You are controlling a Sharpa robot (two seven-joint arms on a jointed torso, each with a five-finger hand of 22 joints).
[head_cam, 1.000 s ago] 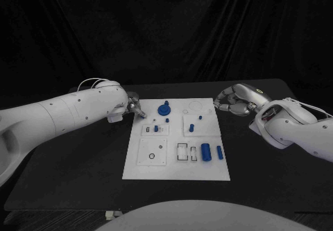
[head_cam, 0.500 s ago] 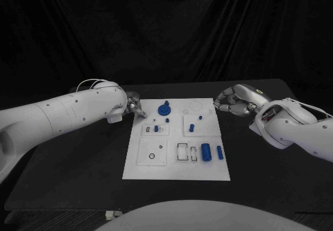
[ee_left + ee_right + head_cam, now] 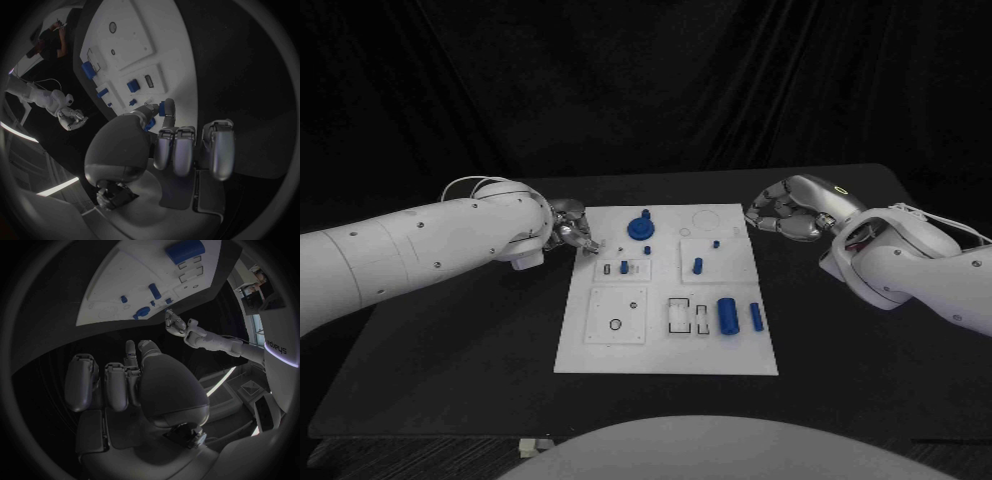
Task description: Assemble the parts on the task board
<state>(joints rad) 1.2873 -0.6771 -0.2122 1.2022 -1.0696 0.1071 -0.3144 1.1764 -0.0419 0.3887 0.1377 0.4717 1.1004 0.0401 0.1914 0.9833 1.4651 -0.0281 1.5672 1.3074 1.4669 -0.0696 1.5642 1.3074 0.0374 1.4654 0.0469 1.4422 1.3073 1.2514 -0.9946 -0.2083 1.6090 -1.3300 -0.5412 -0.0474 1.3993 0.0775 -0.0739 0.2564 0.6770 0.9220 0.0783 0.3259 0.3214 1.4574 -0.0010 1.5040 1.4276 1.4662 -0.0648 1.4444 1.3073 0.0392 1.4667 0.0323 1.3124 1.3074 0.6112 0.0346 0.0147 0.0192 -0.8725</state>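
- The black table [image 3: 459, 340] has wide bare stretches on either side of the white board [image 3: 668, 345], and more bare top in front of the board's near edge.
- The board lies flat in the middle of the table, long sides running away from the robot, with raised white squares and slots on it.
- The left arm [image 3: 401, 255] reaches in low over the table, ending at the board's far left corner.
- The right arm [image 3: 913, 265] bends in from the other side and stops short of the board's far right corner.
- The left hand [image 3: 571, 230] hangs right at the board's left edge; from the wrist its fingers [image 3: 175, 150] are curled in, thumb and index finger pinching a small blue piece.
- The right hand [image 3: 783, 212] sits just off the board, fingers [image 3: 115, 385] folded in on nothing.
- A blue cylinder [image 3: 728, 315] and a thinner blue rod [image 3: 757, 317] lie side by side near the right edge.
- A round blue knob [image 3: 642, 227] stands at the far end, and a short blue peg [image 3: 698, 266] stands in a square behind the cylinder.
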